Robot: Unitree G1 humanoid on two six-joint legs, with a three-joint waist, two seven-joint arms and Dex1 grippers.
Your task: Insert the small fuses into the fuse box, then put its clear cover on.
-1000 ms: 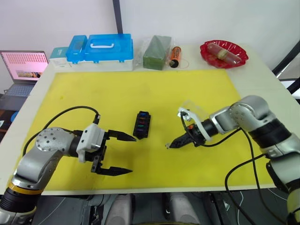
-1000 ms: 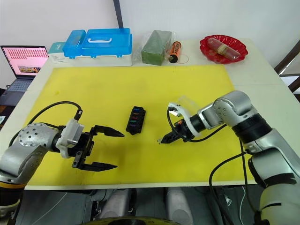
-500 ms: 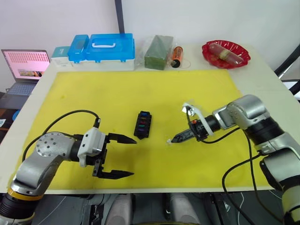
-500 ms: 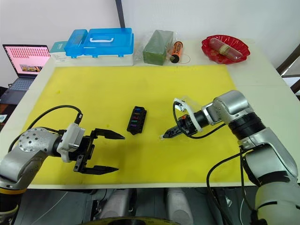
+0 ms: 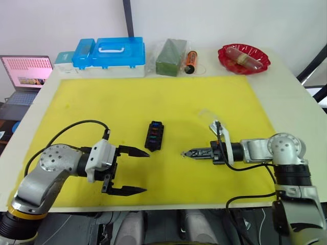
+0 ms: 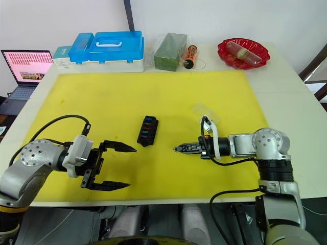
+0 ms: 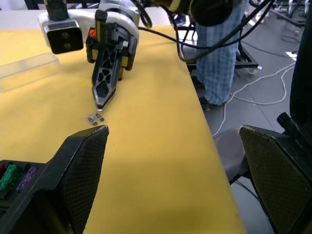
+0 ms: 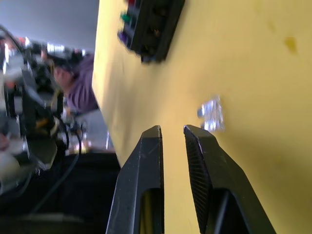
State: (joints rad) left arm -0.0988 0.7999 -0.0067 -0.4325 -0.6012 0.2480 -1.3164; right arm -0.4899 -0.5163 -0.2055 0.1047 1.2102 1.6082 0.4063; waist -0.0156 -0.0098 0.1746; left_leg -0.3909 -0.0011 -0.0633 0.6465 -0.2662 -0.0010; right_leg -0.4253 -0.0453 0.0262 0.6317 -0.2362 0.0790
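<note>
Left gripper (image 5: 134, 170) hangs spread wide and empty, the fuse box (image 5: 154, 136) just ahead of its upper finger, long axis running away from the robot. Right gripper (image 6: 177, 149) lies low and level, narrowed to a slit, holding nothing; loose fuses (image 7: 95, 118) sit just off its tip, so it is nearer. Clear cover (image 6: 206, 113) lies behind its wrist.
</note>
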